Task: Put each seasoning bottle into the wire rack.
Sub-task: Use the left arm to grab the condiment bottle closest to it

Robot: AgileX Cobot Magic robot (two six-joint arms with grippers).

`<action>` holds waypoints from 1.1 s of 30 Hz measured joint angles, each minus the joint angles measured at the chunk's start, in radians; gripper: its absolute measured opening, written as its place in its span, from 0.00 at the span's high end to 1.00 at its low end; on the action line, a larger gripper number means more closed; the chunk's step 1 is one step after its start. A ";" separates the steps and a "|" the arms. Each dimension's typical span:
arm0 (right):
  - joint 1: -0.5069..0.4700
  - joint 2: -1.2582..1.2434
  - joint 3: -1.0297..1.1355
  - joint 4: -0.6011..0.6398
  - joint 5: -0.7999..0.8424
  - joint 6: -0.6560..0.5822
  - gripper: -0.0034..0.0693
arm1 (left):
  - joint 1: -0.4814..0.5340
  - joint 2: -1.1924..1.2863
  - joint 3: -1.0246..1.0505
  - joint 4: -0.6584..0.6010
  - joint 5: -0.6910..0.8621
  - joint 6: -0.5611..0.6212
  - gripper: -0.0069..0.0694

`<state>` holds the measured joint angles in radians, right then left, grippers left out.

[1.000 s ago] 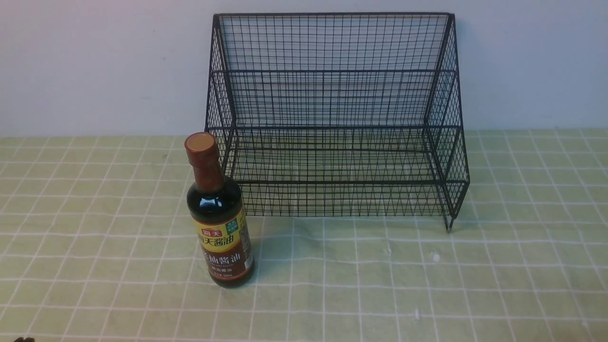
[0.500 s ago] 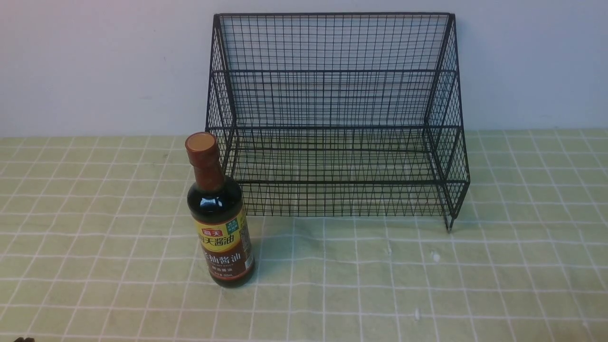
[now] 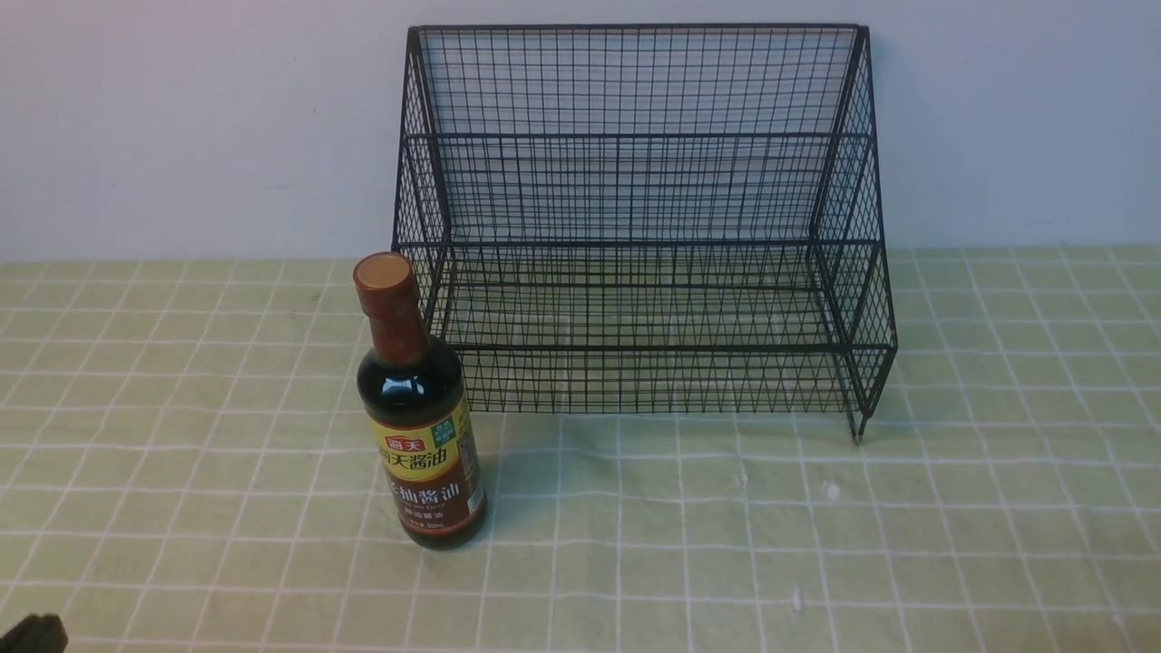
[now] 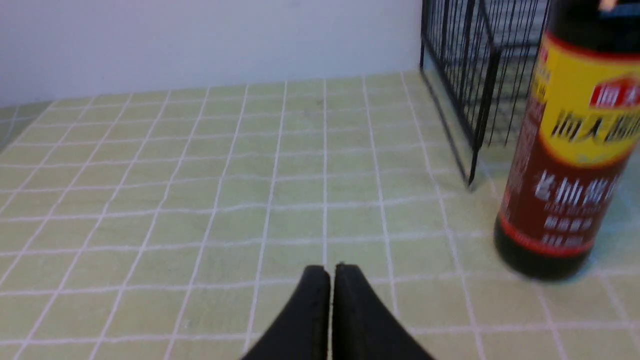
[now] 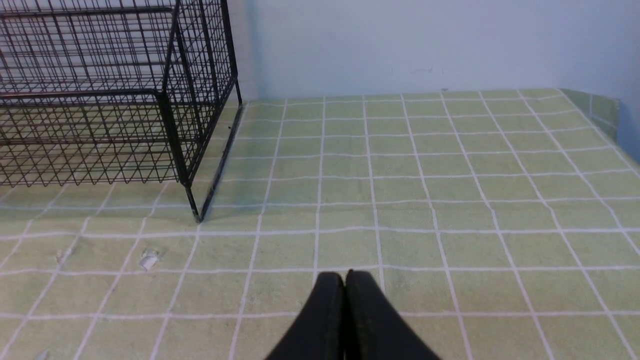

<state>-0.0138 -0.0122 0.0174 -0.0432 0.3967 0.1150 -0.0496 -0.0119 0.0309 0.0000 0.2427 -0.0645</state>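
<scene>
A dark seasoning bottle with a reddish-brown cap and a yellow and brown label stands upright on the green checked cloth, just in front of the left front corner of the black wire rack. The rack's two tiers hold nothing. In the left wrist view the bottle stands to one side of my left gripper, which is shut, holds nothing, and hovers apart from it. A dark bit of the left arm shows at the front view's bottom left corner. My right gripper is shut and holds nothing, well away from the rack, in front of it and to its right.
The green checked cloth covers the table up to a pale wall behind the rack. A few small white specks lie on the cloth in front of the rack. The cloth's far right edge shows in the right wrist view.
The left arm's dark tip has risen a little further into the front view's bottom left corner. The bottle and the rack have not moved.
</scene>
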 joint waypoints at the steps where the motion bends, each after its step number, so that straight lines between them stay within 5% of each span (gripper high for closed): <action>1: 0.000 0.000 0.000 0.000 0.000 0.000 0.97 | 0.000 0.000 0.000 -0.022 -0.064 -0.019 0.92; 14: 0.000 0.000 0.000 0.000 0.000 0.004 0.97 | 0.000 0.022 -0.009 0.021 -0.663 -0.117 0.92; 21: 0.000 0.000 0.000 0.000 0.000 0.004 0.97 | 0.000 0.262 -0.162 0.387 -0.652 -0.406 0.92; 27: 0.000 0.000 0.000 0.000 0.000 0.004 0.97 | 0.000 0.672 -0.355 0.857 -0.759 -0.752 0.90; 33: 0.000 0.000 0.000 0.000 0.000 0.004 0.97 | 0.000 0.945 -0.487 1.019 -0.925 -0.913 0.74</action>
<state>-0.0138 -0.0122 0.0174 -0.0432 0.3967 0.1190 -0.0496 0.9329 -0.4558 1.0193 -0.6821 -0.9780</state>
